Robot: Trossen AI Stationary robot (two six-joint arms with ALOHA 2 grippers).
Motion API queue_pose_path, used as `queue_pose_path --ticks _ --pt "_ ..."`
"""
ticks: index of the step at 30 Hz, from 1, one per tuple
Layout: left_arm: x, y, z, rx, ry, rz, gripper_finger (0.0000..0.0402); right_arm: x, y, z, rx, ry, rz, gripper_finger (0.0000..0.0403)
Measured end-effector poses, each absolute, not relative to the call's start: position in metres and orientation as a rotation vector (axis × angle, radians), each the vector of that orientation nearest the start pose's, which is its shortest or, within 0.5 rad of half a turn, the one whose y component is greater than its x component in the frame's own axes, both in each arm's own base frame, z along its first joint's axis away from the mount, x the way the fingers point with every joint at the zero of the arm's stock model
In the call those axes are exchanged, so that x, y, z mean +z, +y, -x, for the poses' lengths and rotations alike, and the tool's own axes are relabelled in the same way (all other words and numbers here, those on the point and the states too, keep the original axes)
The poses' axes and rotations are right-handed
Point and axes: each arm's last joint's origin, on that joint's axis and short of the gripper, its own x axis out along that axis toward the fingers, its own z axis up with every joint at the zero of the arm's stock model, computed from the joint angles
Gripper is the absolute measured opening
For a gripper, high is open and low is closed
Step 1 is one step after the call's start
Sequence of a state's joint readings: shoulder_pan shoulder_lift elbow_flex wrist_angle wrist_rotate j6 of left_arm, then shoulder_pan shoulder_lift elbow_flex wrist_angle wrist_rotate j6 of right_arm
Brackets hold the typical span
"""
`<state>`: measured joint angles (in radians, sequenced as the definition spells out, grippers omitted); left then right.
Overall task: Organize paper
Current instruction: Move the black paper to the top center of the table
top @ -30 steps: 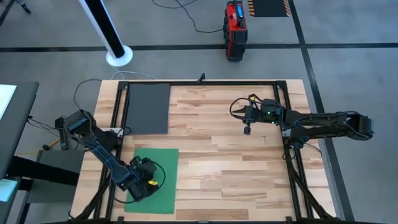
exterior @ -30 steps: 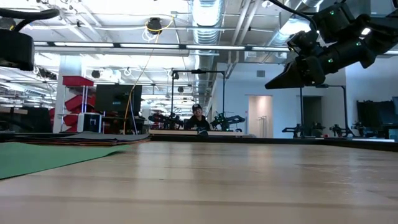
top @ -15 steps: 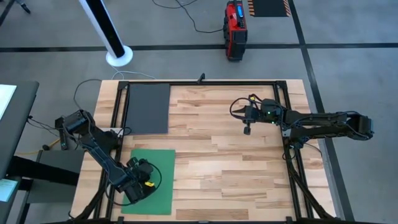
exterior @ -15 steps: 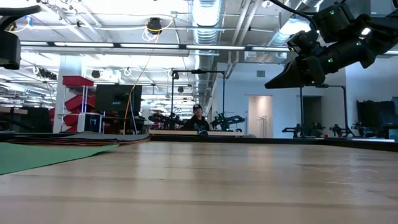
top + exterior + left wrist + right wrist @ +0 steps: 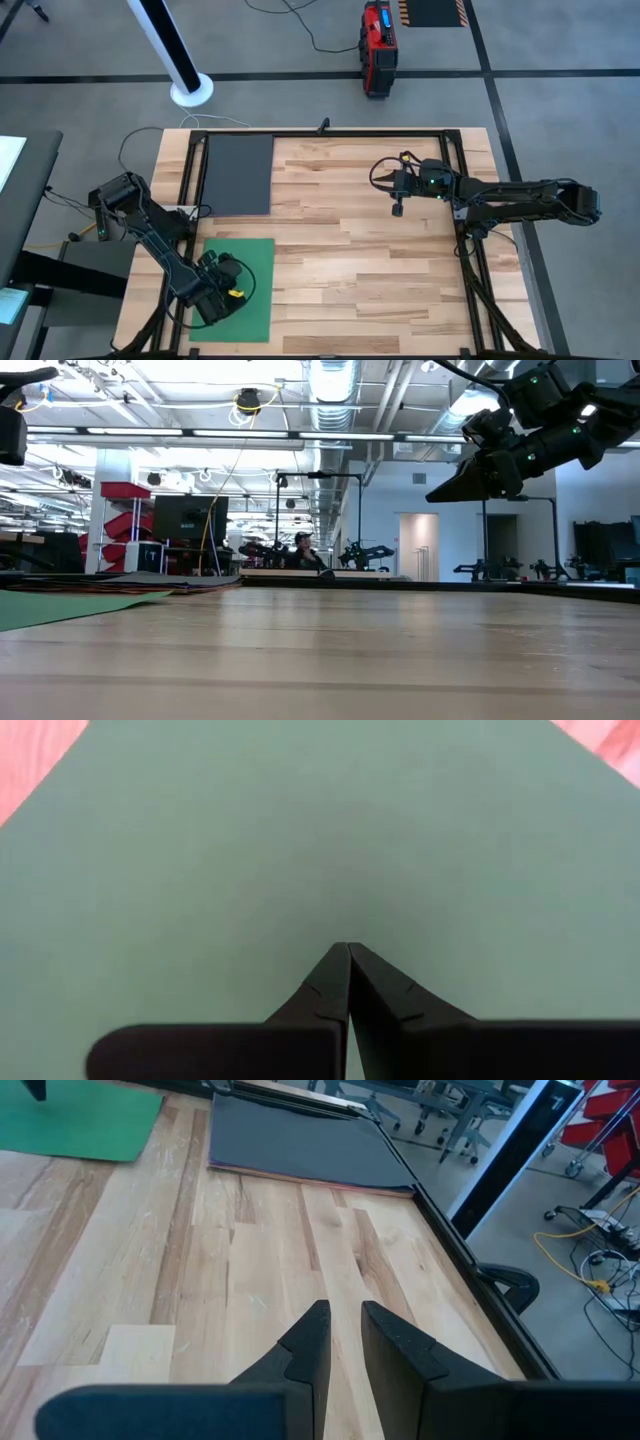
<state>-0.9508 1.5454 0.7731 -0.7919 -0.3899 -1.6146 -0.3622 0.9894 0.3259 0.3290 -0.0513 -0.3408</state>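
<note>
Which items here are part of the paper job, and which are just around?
Job:
- green sheet, under the shut left gripper
- dark grey sheet topping the stack at the far left corner
- right gripper, waiting above bare wood

Just around:
- red case on the floor
- white pole base
- person in the room behind

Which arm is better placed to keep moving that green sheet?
Left, probably. The left gripper is shut with its tips down on the green sheet. The right gripper hangs above bare wood on the table's far side.
</note>
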Motion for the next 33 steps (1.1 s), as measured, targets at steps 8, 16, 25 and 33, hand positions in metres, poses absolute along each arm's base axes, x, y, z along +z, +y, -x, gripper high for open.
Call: queue_pose_path --ticks 8,16,25,33 --pt "0.146 -0.182 -0.147 0.56 1.056 0.415 0.0 0.189 -0.068 -0.184 -0.249 0.376 0.266 0.0059" --pt "0.149 -0.176 -0.158 0.592 0.893 0.387 0.0 0.189 -0.068 -0.184 -0.249 0.373 0.268 0.0059" --pt "0.15 -0.158 -0.181 0.587 0.887 0.254 0.0 0.19 -0.068 -0.184 -0.249 0.369 0.277 0.0059" --pt "0.154 -0.152 -0.189 0.595 0.811 0.197 0.0 0.19 -0.068 -0.184 -0.248 0.37 0.276 0.0059"
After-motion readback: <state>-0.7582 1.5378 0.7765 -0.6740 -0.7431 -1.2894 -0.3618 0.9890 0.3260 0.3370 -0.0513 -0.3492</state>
